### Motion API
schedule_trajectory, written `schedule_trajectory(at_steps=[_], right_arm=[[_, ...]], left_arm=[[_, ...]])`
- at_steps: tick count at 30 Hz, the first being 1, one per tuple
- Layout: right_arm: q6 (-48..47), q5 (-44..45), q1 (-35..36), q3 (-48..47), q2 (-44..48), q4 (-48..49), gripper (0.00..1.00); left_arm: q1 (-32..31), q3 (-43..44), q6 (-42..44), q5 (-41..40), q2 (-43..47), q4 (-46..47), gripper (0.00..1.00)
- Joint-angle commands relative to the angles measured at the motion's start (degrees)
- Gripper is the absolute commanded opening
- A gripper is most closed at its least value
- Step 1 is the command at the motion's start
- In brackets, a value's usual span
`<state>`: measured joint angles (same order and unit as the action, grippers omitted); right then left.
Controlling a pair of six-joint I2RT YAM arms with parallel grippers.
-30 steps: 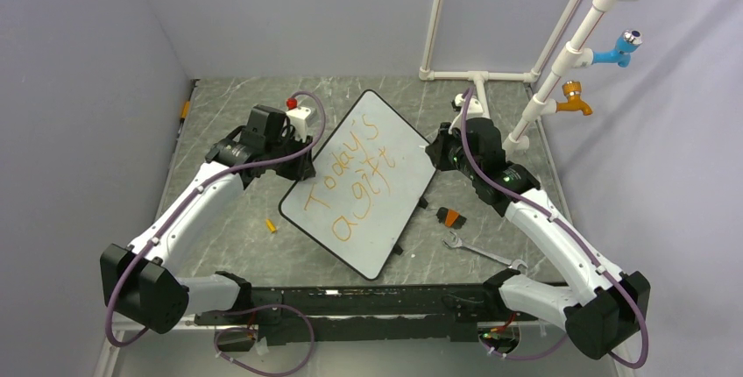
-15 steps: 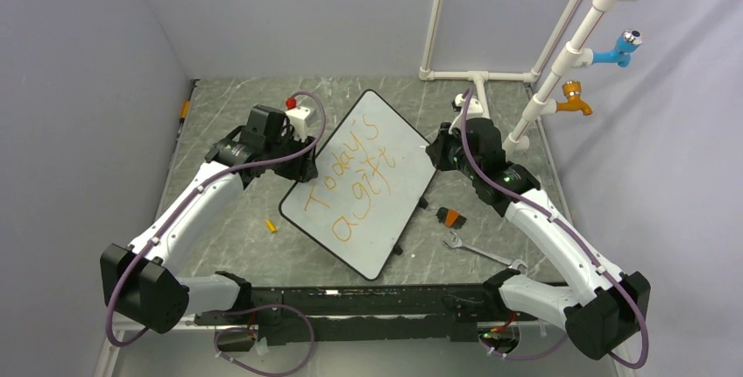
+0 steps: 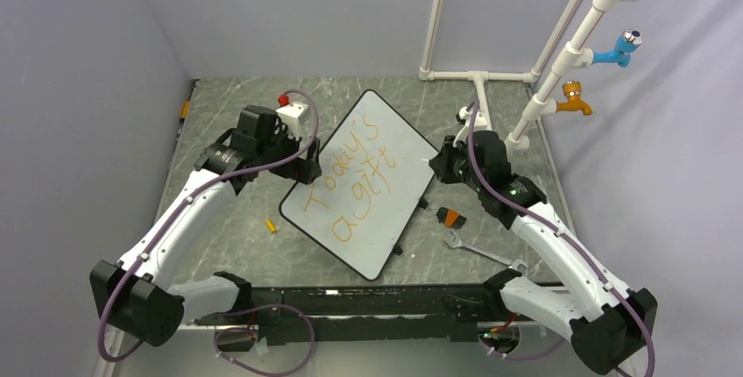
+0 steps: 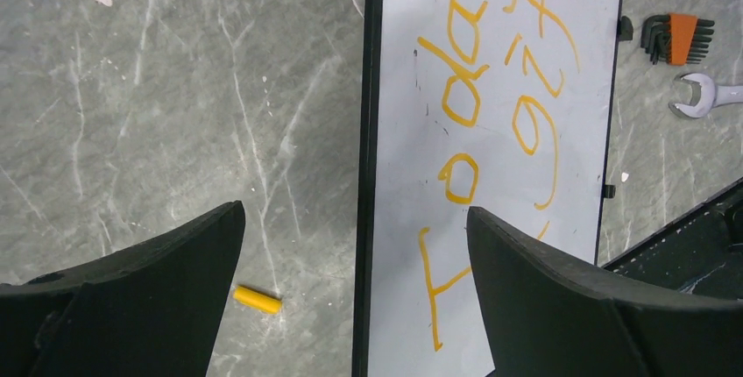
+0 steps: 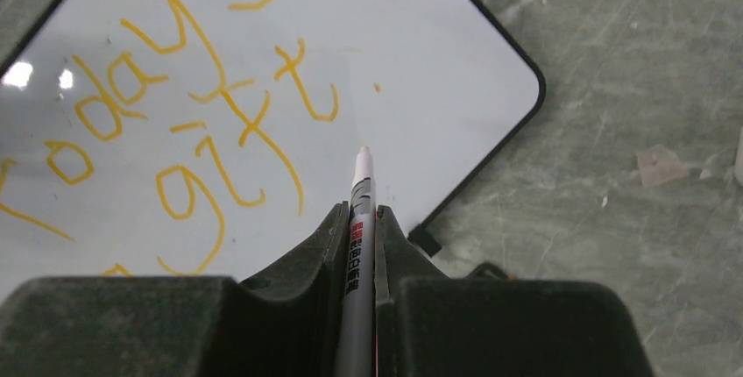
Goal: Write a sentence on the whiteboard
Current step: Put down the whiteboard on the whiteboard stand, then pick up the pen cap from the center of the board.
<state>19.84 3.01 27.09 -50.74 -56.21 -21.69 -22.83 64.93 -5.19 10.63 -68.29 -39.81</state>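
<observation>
The whiteboard (image 3: 390, 215) lies flat and skewed on the table, its black rim showing all round. The sentence (image 3: 355, 180) reads "Today's a gift" in orange, in two lines. My left gripper (image 3: 302, 167) hangs open over the board's left edge. In the left wrist view its fingers straddle the rim, one over the table and one over the whiteboard (image 4: 587, 131), holding nothing (image 4: 355, 210). My right gripper (image 5: 361, 215) is shut on a grey marker (image 5: 360, 188). The marker's tip is just off the whiteboard (image 5: 438, 61), near the orange dot after the sentence (image 5: 201, 105).
A yellow marker cap (image 3: 272, 225) lies left of the board. An orange hex-key set (image 3: 450, 216) and a wrench (image 3: 477, 250) lie to its right. A white box with a red part is mounted on the left gripper. White pipes (image 3: 477, 79) stand at the back right.
My left gripper has opened wide, let go of the board's left edge and drawn back a little. The right arm has shifted slightly toward the near right with the marker.
</observation>
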Motion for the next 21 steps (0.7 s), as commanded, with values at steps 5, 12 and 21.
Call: schedule_trajectory(at_steps=[5,12,21], right_arm=[[1.85,-6.03,0.01,1.0,2.2,-9.46,0.0],[1.53,-10.78,0.02,-0.08,5.4,-12.89,0.0],[0.47,-11.77,0.1,-5.32,6.06,-13.46,0.0]], left_arm=[[1.7,0.67,-0.36,0.8,3.12,2.14,0.99],[2.0,0.11,-5.72,-8.16,5.62,-0.82,0.92],[2.0,-8.73,-27.17,-24.85,16.81,-11.09,0.88]])
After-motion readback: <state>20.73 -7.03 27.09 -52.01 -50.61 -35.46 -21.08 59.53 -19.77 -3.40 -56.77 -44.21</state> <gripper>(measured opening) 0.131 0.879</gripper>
